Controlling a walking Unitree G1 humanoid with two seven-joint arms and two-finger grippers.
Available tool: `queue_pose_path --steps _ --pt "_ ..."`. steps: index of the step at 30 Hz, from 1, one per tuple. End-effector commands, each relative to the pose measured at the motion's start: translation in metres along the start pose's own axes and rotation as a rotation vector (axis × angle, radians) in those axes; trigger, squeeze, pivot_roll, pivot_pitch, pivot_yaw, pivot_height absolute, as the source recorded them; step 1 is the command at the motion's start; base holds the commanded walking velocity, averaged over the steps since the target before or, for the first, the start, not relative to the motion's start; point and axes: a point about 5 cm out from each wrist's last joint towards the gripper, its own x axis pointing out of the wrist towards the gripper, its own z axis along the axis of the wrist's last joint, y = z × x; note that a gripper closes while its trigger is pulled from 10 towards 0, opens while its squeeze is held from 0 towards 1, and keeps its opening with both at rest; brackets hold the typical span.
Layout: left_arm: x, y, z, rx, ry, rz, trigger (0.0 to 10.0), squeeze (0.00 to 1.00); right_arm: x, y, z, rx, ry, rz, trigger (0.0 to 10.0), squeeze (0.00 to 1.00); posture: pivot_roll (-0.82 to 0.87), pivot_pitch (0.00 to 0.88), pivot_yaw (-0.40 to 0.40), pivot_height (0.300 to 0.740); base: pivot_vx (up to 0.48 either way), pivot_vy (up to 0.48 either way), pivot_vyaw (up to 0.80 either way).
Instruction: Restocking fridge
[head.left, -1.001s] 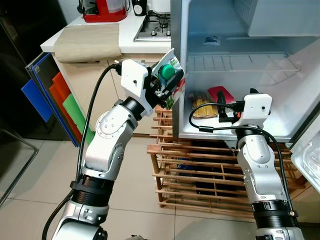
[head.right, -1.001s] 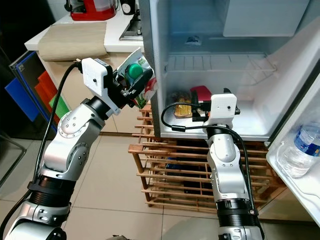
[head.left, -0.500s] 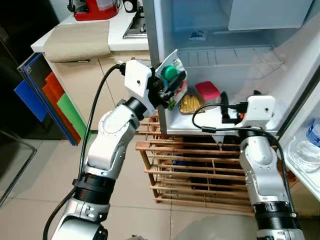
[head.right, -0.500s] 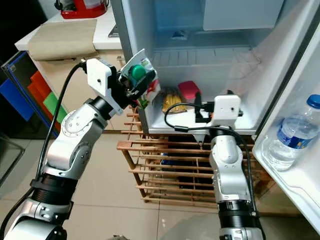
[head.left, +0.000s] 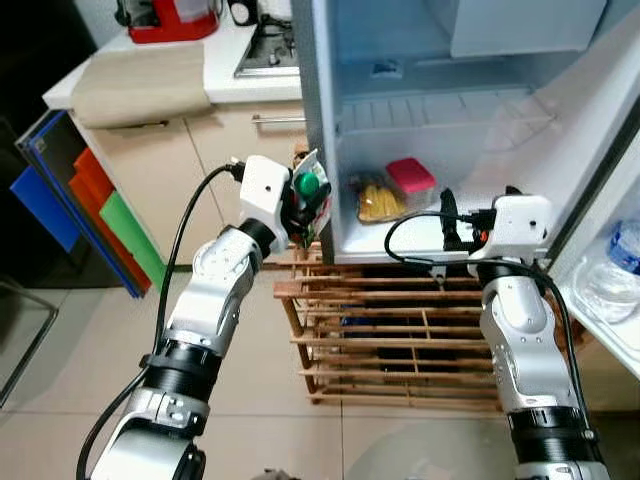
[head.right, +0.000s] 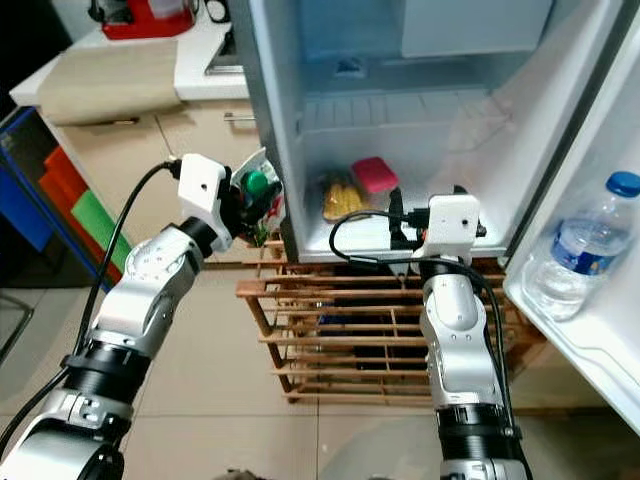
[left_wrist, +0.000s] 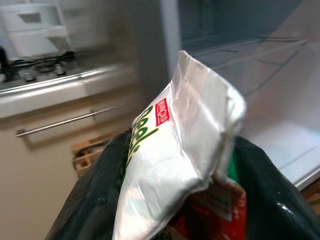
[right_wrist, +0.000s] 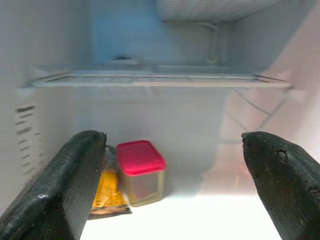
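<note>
- left gripper: arm bent at elbow, forearm angled up and toward the centre, fingers clamped on a pouch.
- right gripper: forearm upright, wrist bent forward and level, fingers spread wide, nothing between them.

The pouch has big green letters down its side, but they are cut off and too blurry to read. Next to them is a small red label with white letters, and those are too small to read. A white sticker with lines of tiny print is on the inside wall of the fridge, and it cannot be read either.
</note>
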Motion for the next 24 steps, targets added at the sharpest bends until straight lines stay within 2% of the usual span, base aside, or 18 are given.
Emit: queue_pose_path --steps 1,7,9,13,24 --pt "-0.0061 0.009 -0.005 -0.014 -0.013 0.037 10.0 0.0 -0.0041 -0.0044 -0.0043 0.013 0.013 -0.008 10.0 0.0 -0.12 0.0 0.099 0.732 0.0 0.0 -0.48" --pt "-0.0121 0.0064 -0.0126 -0.031 -0.027 0.045 10.0 0.0 -0.0129 -0.0108 -0.0103 0.004 0.02 -0.008 10.0 0.0 -0.12 0.0 0.092 0.732 0.0 0.0 -0.64" --pt "-0.0114 0.0055 -0.0122 -0.029 -0.031 0.043 10.0 0.0 -0.0134 -0.0105 -0.0099 0.006 0.015 -0.005 10.0 0.0 -0.12 0.0 0.092 0.732 0.0 0.0 0.0" --pt "-0.0071 0.004 -0.0094 0.036 -0.049 0.022 10.0 0.0 -0.0115 -0.0051 -0.0084 0.009 0.007 0.016 10.0 0.0 -0.12 0.0 0.091 0.732 0.0 0.0 0.0" --pt "-0.0043 0.0033 -0.0103 0.016 -0.057 0.023 10.0 0.0 -0.0139 -0.0071 -0.0121 0.008 0.02 0.016 10.0 0.0 -0.13 0.0 0.092 0.732 0.0 0.0 0.0"
